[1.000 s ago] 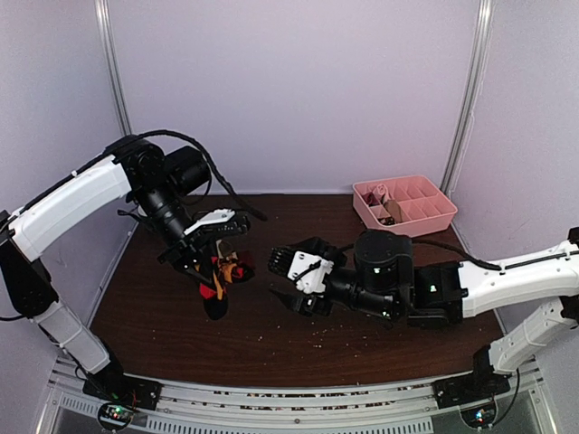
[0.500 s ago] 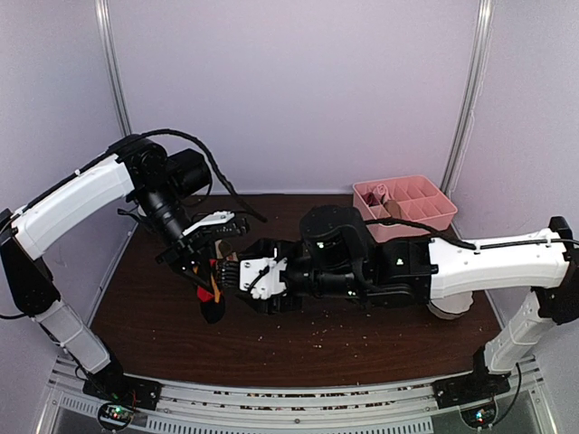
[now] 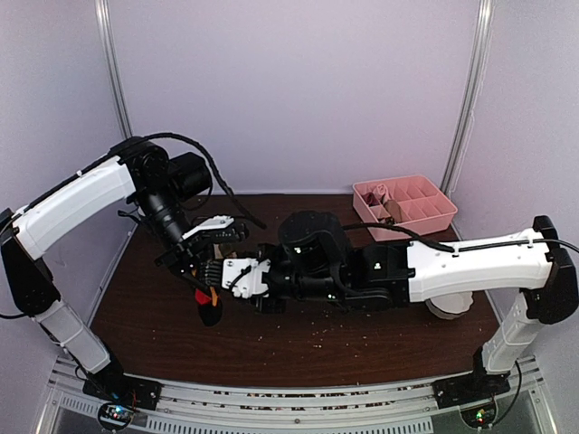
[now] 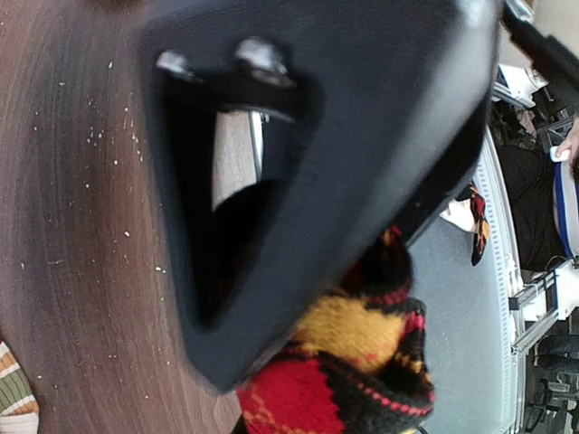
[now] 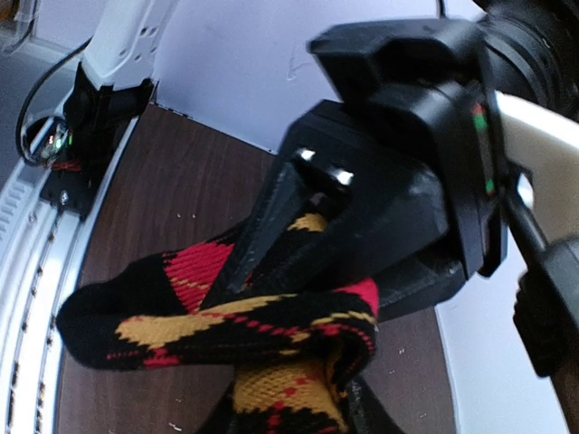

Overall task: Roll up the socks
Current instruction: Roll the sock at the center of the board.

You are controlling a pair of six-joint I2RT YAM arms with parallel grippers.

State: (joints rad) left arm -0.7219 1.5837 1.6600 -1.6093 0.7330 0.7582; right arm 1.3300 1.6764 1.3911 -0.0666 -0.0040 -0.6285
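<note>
From above, the left gripper [image 3: 201,264] hangs over the left part of the table [image 3: 362,348]. The argyle sock [image 3: 211,306] dangles from it, its lower end well above the wood. The right arm stretches across the table, and the right gripper [image 3: 233,277] sits just beside that sock. Its fingers are slightly open. The pink tray [image 3: 439,217] stands at the far right corner, and a white bowl [image 3: 445,310] peeks out under the right forearm.

The right wrist camera sharpens what the overhead view blurs. It shows the left gripper's black fingers [image 5: 271,226] clamped on the argyle sock, which loops over itself with red and orange diamonds showing (the fabric seems doubled at the pinch, though the angle is poor).

The left wrist camera is mostly filled by one of the right gripper's fingers, with the sock bunched just beneath. This view also shows the striped sock [image 4: 13,396], a sliver at the lower left edge, lying on the table apart from the argyle one.
</note>
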